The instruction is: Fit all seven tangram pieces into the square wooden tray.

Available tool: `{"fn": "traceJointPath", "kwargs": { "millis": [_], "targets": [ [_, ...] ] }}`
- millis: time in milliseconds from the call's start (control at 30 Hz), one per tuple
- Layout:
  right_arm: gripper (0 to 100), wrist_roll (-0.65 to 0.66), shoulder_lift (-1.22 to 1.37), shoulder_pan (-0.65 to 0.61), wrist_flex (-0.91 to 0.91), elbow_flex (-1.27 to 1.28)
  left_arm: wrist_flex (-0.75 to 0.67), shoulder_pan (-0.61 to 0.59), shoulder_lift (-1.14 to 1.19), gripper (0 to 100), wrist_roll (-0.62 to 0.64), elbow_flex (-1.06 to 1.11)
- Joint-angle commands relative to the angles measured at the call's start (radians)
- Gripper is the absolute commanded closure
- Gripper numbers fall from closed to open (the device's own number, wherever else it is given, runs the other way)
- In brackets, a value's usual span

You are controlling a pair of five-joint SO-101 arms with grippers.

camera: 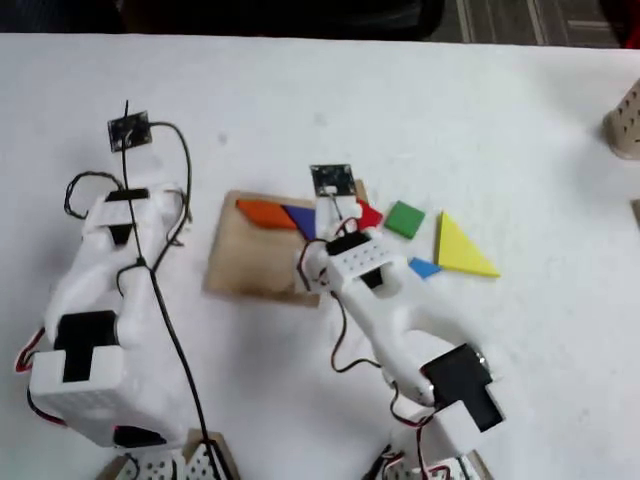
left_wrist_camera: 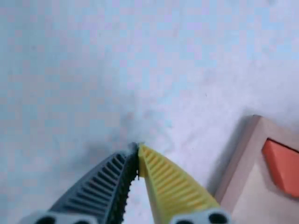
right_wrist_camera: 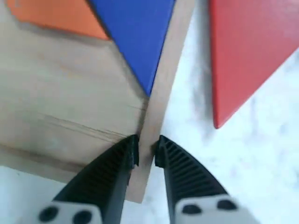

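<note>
Since the right pincer pinches the square wooden tray by its rim, move it gently. Beside the tray, the left pincer is pressed together.

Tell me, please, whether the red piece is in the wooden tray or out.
Out: the red piece lies on the table beside the tray; the orange piece and blue piece sit inside.
</note>
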Motion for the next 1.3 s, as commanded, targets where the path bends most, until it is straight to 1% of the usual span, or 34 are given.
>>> {"fn": "traceJointPath", "kwargs": {
  "millis": [0,133,200,300,400,500,600,667,733,800,867,933,1000,1133,1267],
  "targets": [
    [98.1,0.066,-0.008,0.068,0.076,-0.02,0.005,-0.01,-0.002,98,-0.011,-0.054],
    [98.2,0.203,-0.008,0.16,0.174,-0.018,0.005,-0.01,-0.002,98,-0.011,-0.052],
    [98.2,0.242,-0.01,0.214,0.213,-0.011,0.005,-0.008,-0.002,98,-0.011,-0.052],
    [98.2,0.249,-0.058,0.303,0.226,0.049,0.005,-0.008,-0.002,98,-0.011,-0.052],
    [98.2,0.249,-0.173,0.361,0.214,0.16,0.005,-0.008,-0.002,98,-0.011,-0.052],
    [98.1,0.249,-0.308,0.383,0.209,0.255,0.005,-0.008,-0.002,98,-0.011,-0.052],
    [97.5,0.249,-0.39,0.394,0.203,0.304,0.005,-0.008,-0.002,98,-0.011,-0.052],
    [93.7,0.25,-0.406,0.397,0.196,0.322,0.005,-0.008,-0.002,98,-0.011,-0.052],
    [86.9,0.25,-0.406,0.397,0.202,0.331,0.005,-0.008,-0.002,98,-0.011,-0.052],
    [81.1,0.295,-0.407,0.398,0.209,0.339,0.005,-0.008,-0.002,98,-0.011,-0.052],
    [78.9,0.402,-0.417,0.398,0.24,0.333,0.005,-0.008,-0.002,98,-0.011,-0.052],
    [79.8,0.477,-0.42,0.412,0.272,0.315,0.005,-0.008,-0.002,97,-0.011,-0.052],
    [81.0,0.491,-0.423,0.453,0.298,0.282,0.005,-0.008,-0.002,97,-0.011,-0.054],
    [81.4,0.497,-0.414,0.584,0.343,0.166,0.005,-0.008,-0.001,97,-0.011,-0.057],
    [81.3,0.497,-0.412,0.711,0.334,0.063,0.005,-0.008,-0.001,97,-0.011,-0.057]
  ]
}}
